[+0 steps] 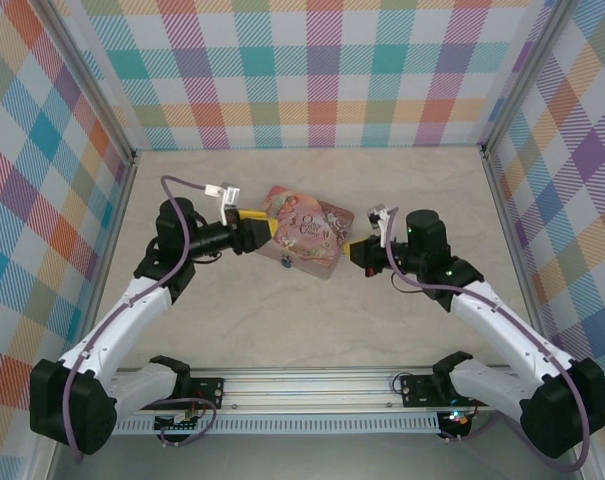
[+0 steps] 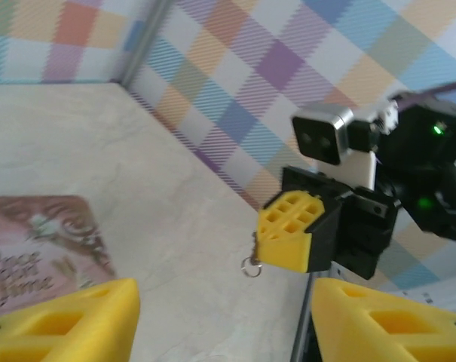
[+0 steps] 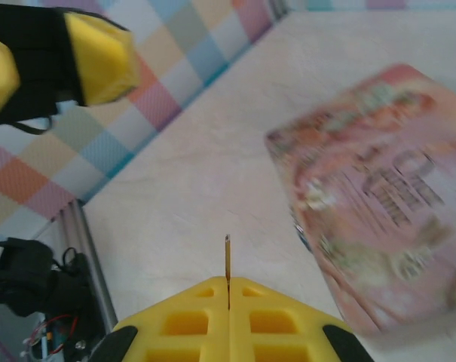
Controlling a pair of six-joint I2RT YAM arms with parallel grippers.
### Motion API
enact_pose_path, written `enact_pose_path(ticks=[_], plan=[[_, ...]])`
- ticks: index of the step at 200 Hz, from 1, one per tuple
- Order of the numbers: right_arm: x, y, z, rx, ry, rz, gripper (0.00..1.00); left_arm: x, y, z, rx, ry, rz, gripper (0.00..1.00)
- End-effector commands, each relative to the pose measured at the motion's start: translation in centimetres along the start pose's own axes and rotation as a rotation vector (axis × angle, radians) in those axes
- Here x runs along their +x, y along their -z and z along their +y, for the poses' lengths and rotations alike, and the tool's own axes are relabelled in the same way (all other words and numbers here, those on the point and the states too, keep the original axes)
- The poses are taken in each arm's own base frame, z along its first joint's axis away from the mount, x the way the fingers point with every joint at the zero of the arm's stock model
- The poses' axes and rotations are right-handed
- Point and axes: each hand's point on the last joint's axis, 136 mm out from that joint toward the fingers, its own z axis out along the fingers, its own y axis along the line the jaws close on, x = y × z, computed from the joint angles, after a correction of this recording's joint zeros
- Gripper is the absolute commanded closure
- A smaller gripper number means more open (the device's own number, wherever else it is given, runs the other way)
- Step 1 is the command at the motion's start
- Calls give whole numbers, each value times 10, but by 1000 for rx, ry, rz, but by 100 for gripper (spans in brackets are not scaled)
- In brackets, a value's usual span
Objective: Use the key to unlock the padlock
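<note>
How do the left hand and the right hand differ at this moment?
The left hand is open with nothing between its fingers; the right hand is shut on the key. In the top view, the left hand is left of the tin, the right hand right of it. Both have yellow fingers.

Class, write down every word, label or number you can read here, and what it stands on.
"Once": on the pink tin, left wrist view.
"Time": below it on the same tin; the lettering between is blurred.
Tin lettering in the other views: too small or blurred to read.
</note>
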Motion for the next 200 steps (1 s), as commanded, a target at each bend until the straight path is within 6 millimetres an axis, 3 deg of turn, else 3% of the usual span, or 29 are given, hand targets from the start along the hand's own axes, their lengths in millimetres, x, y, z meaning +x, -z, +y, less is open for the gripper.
enact_pose_path(ticks=[1, 52, 143, 164, 192, 200], plan=[[-26, -4, 43, -188, 151, -36, 97, -12, -10, -31, 134, -100, 15, 42], [-30, -16, 60, -261, 192, -21, 97, -3, -32, -51, 217, -137, 84, 55], [-35, -21, 66, -269, 198, -59, 96, 10, -46, -53, 236, -130, 143, 71], [-36, -20, 65, -262, 199, -74, 96, 11, -46, -55, 243, -131, 145, 80], [-36, -21, 65, -259, 188, -72, 96, 11, -47, -55, 241, -131, 145, 100], [-36, -20, 64, -256, 186, -74, 95, 10, -47, -55, 239, -133, 142, 100]])
